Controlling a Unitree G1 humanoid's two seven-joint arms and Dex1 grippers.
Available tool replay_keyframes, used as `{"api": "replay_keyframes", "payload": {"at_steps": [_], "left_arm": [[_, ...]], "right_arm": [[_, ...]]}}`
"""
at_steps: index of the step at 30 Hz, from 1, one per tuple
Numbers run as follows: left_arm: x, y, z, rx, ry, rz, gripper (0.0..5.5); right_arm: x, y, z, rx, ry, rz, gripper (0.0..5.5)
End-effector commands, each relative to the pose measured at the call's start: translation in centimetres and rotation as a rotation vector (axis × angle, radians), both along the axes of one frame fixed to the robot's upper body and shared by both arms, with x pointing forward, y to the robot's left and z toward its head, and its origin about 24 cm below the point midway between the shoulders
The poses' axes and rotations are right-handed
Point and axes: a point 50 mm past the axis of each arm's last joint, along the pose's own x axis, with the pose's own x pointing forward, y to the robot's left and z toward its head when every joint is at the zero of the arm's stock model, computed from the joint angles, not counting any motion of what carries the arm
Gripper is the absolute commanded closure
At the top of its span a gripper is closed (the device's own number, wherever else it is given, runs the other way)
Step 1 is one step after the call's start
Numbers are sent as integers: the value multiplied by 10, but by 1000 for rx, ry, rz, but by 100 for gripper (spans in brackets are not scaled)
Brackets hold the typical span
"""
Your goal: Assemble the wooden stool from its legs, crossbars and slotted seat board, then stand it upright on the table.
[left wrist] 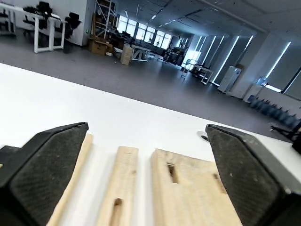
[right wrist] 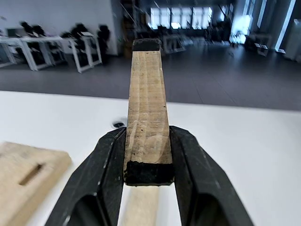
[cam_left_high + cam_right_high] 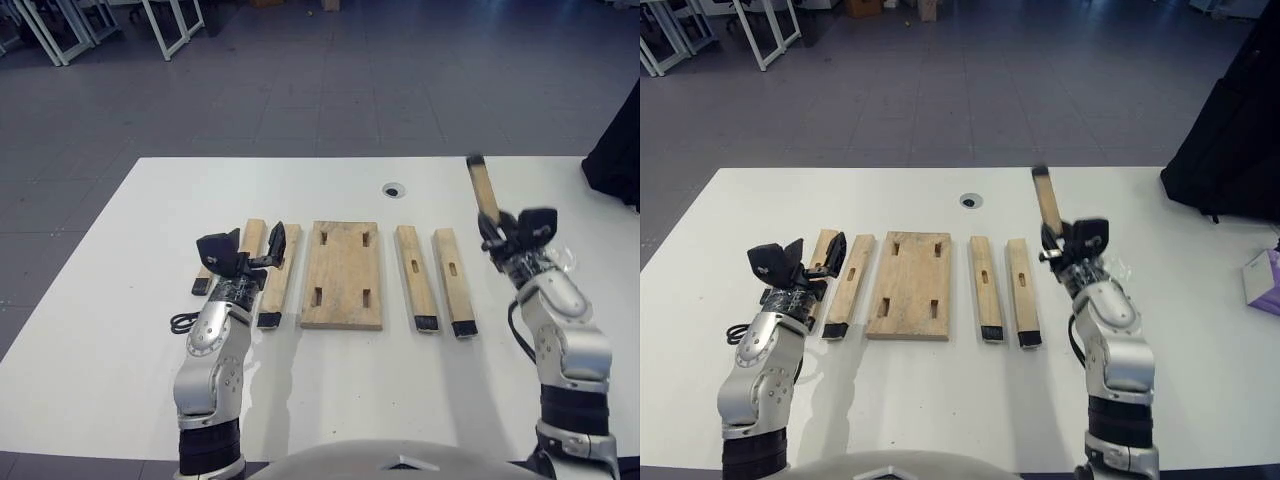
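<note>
The wooden bar [image 3: 484,192] is raised near the table's [image 3: 110,300] right edge, clamped in the right gripper [image 3: 500,236] — a first pick-up, I judge. Seat board [image 3: 343,273] lies mid-table; left gripper [image 3: 250,248] hangs spread above the left legs [image 3: 274,280] — next, pass bar to the left gripper

Pale black-tipped crossbar [image 3: 485,195], white table [image 3: 100,300]

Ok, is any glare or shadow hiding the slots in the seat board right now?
Left eye view: table evenly lit, no glare; the four slots in the seat board read dark and clear. Left wrist view: bright windows behind, near slots legible. Right wrist view: backlit likewise, yet the wooden bar in the right gripper is well lit.
</note>
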Motion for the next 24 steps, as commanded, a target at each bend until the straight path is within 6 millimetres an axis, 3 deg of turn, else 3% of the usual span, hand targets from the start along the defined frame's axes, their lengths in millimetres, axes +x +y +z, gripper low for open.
{"api": "replay_keyframes", "payload": {"at_steps": [1, 4, 7, 19, 24], "left_arm": [[7, -30, 31, -433, -38, -343, 88], [-2, -39, 47, -610, -77, -475, 88], [-5, -46, 41, -637, -3, -514, 88], [-6, -51, 14, -571, 174, -462, 88], [-5, -51, 19, -621, 139, -457, 88]], "right_arm": [[-7, 37, 0, -69, -20, 250, 421], [-18, 67, -6, -90, -18, 408, 421], [-29, 86, -4, -58, -19, 525, 421], [-44, 97, -6, -63, 12, 687, 421], [-50, 100, -13, -82, 49, 742, 421]]}}
